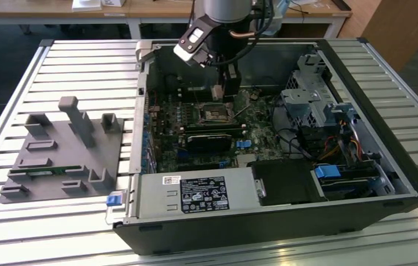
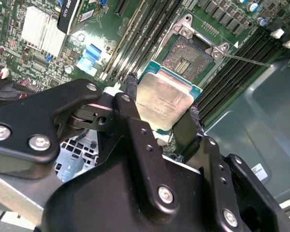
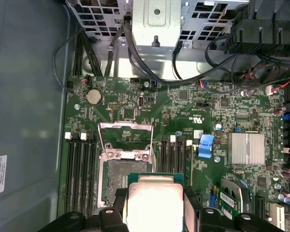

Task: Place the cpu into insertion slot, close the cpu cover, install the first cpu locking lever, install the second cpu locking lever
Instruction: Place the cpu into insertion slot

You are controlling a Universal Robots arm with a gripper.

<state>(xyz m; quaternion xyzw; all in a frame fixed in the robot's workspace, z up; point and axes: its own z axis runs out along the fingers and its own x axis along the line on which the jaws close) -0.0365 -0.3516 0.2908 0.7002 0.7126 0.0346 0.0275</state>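
Above motherboard [image 3: 183, 111], cpu [image 3: 154, 208] flat, silver-top-up, between jaws

Robotics lab, slatted metal table [image 1: 83, 66], opened computer [image 1: 268, 230]

The cpu [image 3: 154, 205] is cut off by the picture's edge in the first wrist view, and it covers part of the insertion slot [image 3: 115, 179]. In the second wrist view the end effector [image 2: 163, 95] hides one cpu edge (black fingers [image 2: 131, 94] sit in front). The exterior view's top edge cuts off the arm [image 1: 228, 8].
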